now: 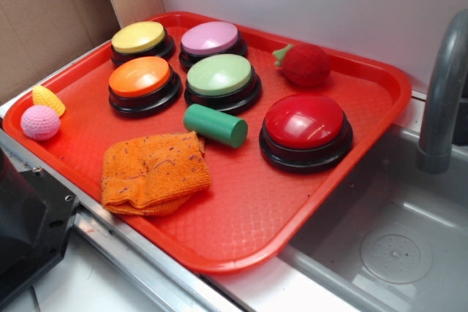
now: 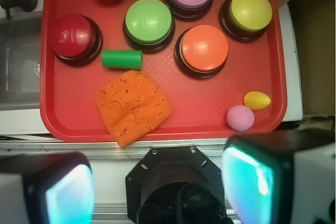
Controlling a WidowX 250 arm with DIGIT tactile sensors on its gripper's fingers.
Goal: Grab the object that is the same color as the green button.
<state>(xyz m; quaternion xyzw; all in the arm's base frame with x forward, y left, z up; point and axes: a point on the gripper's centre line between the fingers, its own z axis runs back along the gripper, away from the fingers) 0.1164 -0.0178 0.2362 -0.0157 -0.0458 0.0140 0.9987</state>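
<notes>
The object, a small dark green cylinder (image 1: pixel 215 126) (image 2: pixel 122 59), lies on its side on the red tray (image 1: pixel 241 224) (image 2: pixel 210 103). It rests just in front of the pale green button (image 1: pixel 219 75) (image 2: pixel 149 22) and beside the red button. In the wrist view my gripper (image 2: pixel 157 192) hangs high over the tray's near edge, above the black robot base. Its two fingers (image 2: pixel 68 190) stand wide apart and open, with nothing between them. The gripper itself is out of the exterior view.
Orange (image 1: pixel 140 78), yellow (image 1: pixel 139 37), pink (image 1: pixel 210 38) and red (image 1: pixel 304 122) buttons share the tray. So do an orange cloth (image 1: pixel 153 172), a red knitted strawberry (image 1: pixel 303 64), a pink ball (image 1: pixel 40 122) and a yellow toy (image 1: pixel 48 99). A sink (image 1: pixel 395 246) and faucet (image 1: pixel 442 100) lie to the right.
</notes>
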